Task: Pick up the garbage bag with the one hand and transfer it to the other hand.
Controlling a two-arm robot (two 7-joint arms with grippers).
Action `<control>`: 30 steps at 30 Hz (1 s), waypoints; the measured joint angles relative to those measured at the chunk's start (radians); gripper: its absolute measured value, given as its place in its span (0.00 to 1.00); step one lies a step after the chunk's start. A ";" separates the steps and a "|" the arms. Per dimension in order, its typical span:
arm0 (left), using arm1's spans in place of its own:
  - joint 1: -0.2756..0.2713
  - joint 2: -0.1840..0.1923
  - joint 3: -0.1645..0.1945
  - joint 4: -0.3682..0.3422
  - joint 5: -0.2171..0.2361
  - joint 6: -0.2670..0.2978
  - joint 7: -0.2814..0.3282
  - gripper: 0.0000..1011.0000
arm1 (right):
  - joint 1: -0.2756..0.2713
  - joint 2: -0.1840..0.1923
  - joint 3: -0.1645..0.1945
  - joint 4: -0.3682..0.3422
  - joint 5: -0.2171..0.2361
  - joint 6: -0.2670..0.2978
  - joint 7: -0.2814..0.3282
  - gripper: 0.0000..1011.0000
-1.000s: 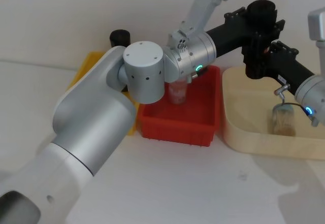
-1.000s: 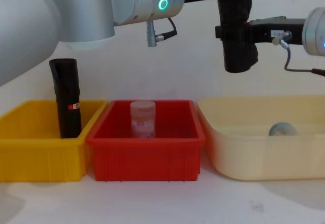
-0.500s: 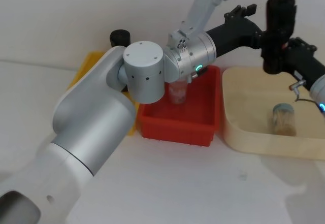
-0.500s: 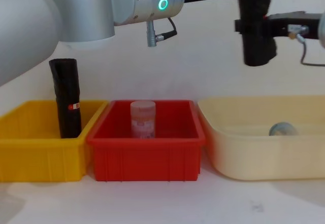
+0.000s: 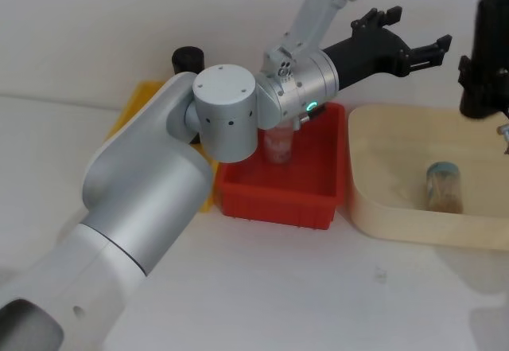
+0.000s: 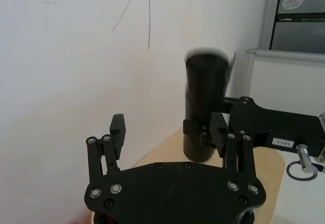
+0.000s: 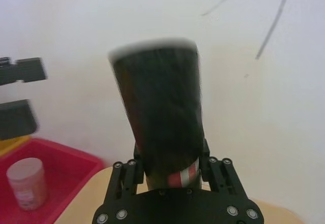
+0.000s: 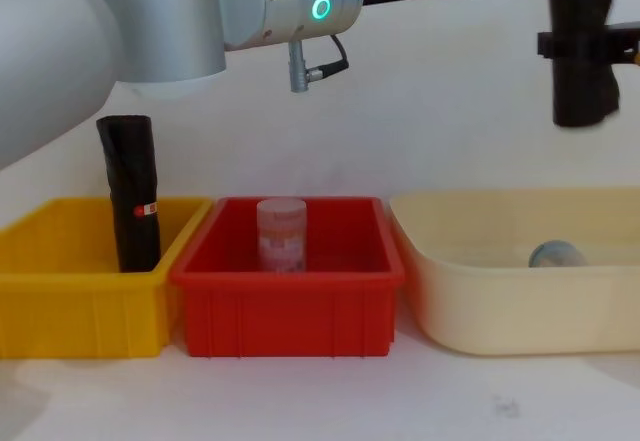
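Garbage bag (image 7: 160, 117) apparently clamped in right gripper (image 7: 170, 176)

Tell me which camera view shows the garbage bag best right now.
The right wrist view: the garbage bag stands upright, clamped in the right hand, its red mark visible. The left wrist view shows it beyond the open left hand. Head and chest views show it at their right edge.

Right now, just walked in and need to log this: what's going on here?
A handover has just finished. The right gripper is shut on the garbage bag, holding it upright in the air above the cream tub. The left gripper is open and empty, apart from the roll, up above the left part of the cream tub.
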 joint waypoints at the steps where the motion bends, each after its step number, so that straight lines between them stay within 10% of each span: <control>1: 0.000 0.000 0.000 0.000 0.000 0.000 0.000 0.99 | -0.001 0.000 0.003 0.000 0.000 0.001 -0.002 0.59; 15: 0.000 0.000 0.000 0.000 0.000 0.000 0.000 0.99 | -0.005 0.005 0.031 0.003 0.003 0.017 -0.023 0.99; 30: 0.000 0.000 0.000 0.000 0.000 0.000 0.000 0.99 | -0.006 0.007 0.040 0.005 0.004 0.022 -0.030 0.99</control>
